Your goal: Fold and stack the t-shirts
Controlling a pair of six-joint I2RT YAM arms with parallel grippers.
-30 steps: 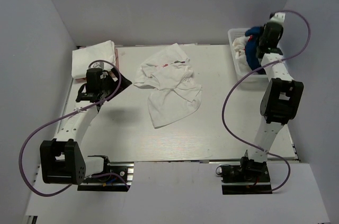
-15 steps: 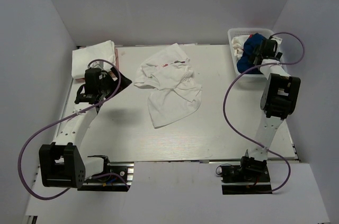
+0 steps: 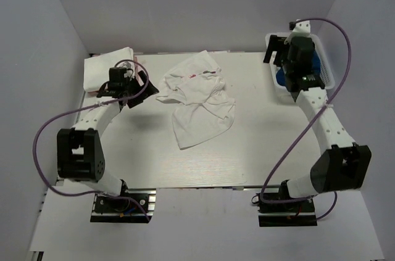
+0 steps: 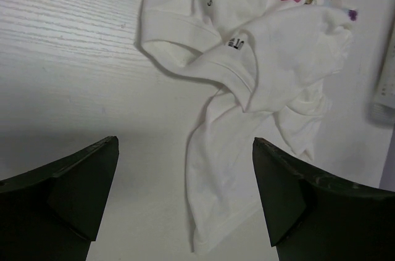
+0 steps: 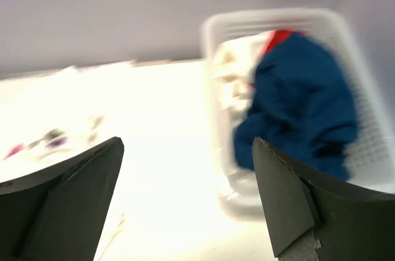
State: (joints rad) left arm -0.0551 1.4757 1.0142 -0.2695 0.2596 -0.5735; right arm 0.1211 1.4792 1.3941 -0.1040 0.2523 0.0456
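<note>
Upper left of the top view, you've got a folded white stack point(image 3: 110, 68) sitting in the corner of the table point(image 3: 247, 150). Your left gripper point(image 3: 139, 83) is just right of it, wedged between the stack and the crumpled white t-shirt point(image 3: 197, 97). On the wrist cam its jaws are spread wide with nothing in them, and the shirt's bunched sleeve and hem are right in front.

The shirt itself is a heap mid-table, with a bit of pink print showing near its top edge.

Over at the upper right, your right gripper point(image 5: 188, 144) is wide open and empty too, up by the left side of the white basket point(image 3: 329, 74). A blue shirt point(image 3: 313, 66) is piled in there next to something white point(image 5: 231, 76). That wrist view is blurry, so can't tell more. The purple cables point(image 3: 37, 144) loop off both arms, well away from the shirt.
</note>
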